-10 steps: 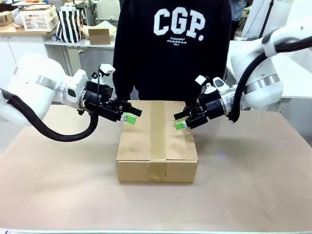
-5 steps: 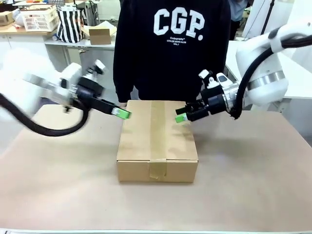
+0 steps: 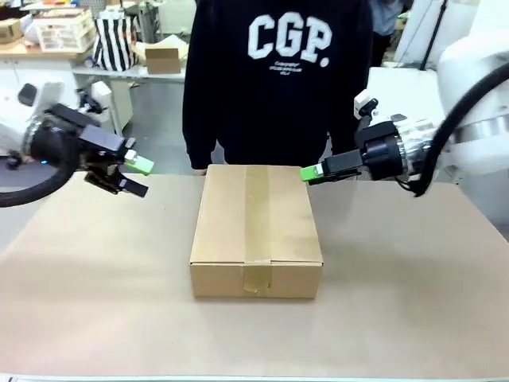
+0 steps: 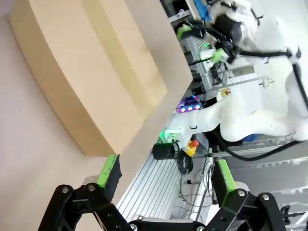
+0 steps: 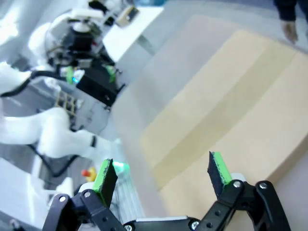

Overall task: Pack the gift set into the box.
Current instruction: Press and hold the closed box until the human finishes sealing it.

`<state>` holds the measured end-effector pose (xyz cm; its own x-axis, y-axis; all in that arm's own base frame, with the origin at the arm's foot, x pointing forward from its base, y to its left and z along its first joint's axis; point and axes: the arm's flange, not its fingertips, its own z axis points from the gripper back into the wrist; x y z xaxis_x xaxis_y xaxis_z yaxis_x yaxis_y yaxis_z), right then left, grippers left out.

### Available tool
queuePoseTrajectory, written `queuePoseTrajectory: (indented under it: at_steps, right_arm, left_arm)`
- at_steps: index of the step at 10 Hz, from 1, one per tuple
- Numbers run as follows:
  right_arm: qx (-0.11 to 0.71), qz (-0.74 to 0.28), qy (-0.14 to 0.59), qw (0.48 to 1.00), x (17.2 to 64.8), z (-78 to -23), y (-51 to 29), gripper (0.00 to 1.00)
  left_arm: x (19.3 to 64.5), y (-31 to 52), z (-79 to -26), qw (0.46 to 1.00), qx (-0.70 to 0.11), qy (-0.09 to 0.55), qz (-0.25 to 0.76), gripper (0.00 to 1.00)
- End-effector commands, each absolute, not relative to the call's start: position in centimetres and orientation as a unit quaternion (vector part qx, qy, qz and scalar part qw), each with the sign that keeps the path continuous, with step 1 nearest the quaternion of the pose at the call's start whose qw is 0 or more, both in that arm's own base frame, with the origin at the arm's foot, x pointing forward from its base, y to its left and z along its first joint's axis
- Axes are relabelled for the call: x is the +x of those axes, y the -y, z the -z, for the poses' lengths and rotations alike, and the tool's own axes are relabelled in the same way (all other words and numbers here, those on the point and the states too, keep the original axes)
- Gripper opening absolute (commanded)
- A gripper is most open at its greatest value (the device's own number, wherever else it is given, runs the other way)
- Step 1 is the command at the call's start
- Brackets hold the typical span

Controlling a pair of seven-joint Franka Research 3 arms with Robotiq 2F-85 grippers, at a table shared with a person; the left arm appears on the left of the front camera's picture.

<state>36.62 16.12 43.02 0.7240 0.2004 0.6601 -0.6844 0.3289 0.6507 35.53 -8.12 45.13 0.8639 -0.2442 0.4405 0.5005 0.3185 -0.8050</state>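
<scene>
Front view: the box (image 3: 256, 229) sits shut at the middle of the counter (image 3: 413, 302), its tape strip (image 3: 257, 219) running front to back. The left gripper (image 3: 136, 177) hangs at the left of the frame, the right gripper (image 3: 309, 174) at the right, just past the box's far corner. A person (image 3: 274, 79) stands behind.

Left wrist view: the fingers (image 4: 110, 171) are spread wide and empty, the box in the upper left.

Right wrist view: the fingers (image 5: 219, 172) are spread wide and empty, the box above them.
</scene>
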Motion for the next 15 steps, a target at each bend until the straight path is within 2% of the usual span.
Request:
queuePoseTrajectory:
  at_steps: [1,3,4,5,6,8,9,10,15]
  right_arm:
    - [0.568,-0.297,0.200,0.741,29.5,-49.0,-12.8,1.00]
    - [0.573,-0.187,0.253,0.756,26.3,-50.4,-7.5,1.00]
    - [0.570,-0.137,0.244,0.772,25.5,-49.9,-5.1,1.00]
    - [0.556,-0.092,0.180,0.806,26.5,-47.9,-3.1,1.00]
    - [0.578,-0.080,0.119,0.804,28.9,-45.3,-1.9,1.00]
    - [0.618,-0.076,0.060,0.781,32.9,-40.8,0.0,1.00]
    - [0.604,-0.094,0.058,0.789,34.2,-38.7,-0.6,1.00]
    - [0.595,-0.058,0.093,0.797,31.9,-43.4,0.0,1.00]
    - [0.595,-0.058,0.093,0.797,31.9,-43.4,0.0,1.00]
  left_arm:
    - [35.4,7.5,-43.8,0.772,-0.568,0.159,0.237,1.00]
    - [35.2,6.5,-42.5,0.755,-0.591,0.172,0.224,1.00]
    - [35.0,5.8,-42.1,0.743,-0.604,0.189,0.218,1.00]
    - [35.2,5.7,-42.3,0.690,-0.639,0.229,0.251,1.00]
    - [36.2,6.2,-43.3,0.766,-0.580,0.170,0.217,1.00]
    - [36.2,6.2,-43.3,0.766,-0.580,0.170,0.217,1.00]
    - [36.2,6.2,-43.3,0.766,-0.580,0.170,0.217,1.00]
    - [36.2,6.2,-43.3,0.766,-0.580,0.170,0.217,1.00]
    - [36.2,6.2,-43.3,0.766,-0.580,0.170,0.217,1.00]
